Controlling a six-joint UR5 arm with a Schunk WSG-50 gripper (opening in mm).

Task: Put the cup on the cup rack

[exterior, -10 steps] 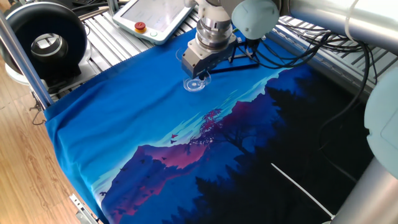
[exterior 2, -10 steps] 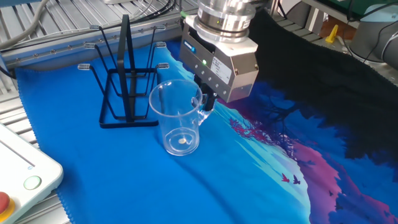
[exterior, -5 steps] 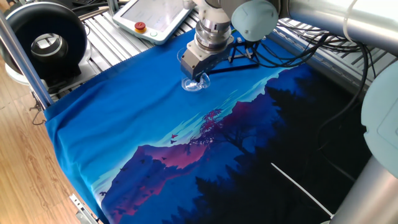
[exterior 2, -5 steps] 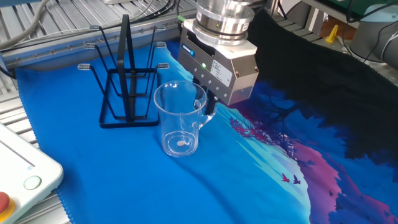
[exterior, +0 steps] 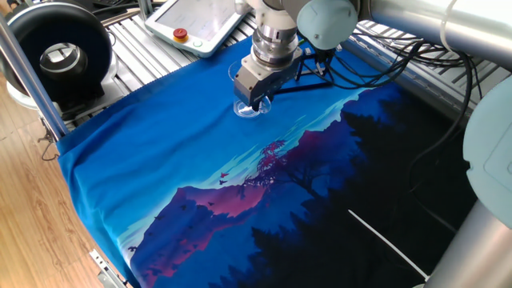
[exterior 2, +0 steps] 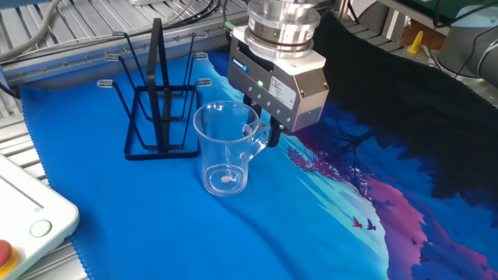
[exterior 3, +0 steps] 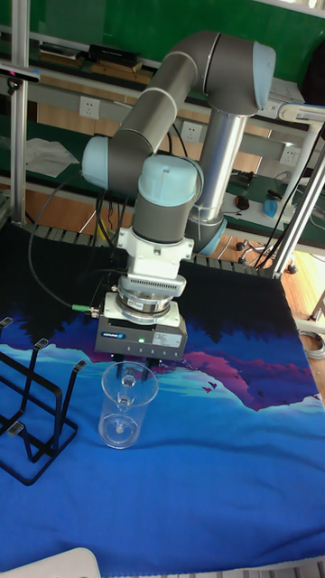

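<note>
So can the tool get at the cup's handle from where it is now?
Probably yes: the tool is already down at the handle side of the upright cup, and the cup rack stands apart on the cup's far side.

wood floor (exterior: 24,208), green wall (exterior 3: 135,27), shelving (exterior 3: 81,86)

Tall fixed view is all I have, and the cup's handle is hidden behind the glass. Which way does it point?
Observer: In the other fixed view, the cup has its handle turned toward the gripper.
Operator: Are the fingers on it?
Observer: One of the fingers sits right beside the handle; I cannot tell whether it is clamped.
Operator: My rack is cut off. Anything on it?
Observer: No. The cup rack shows whole there, its pegs bare.
</note>
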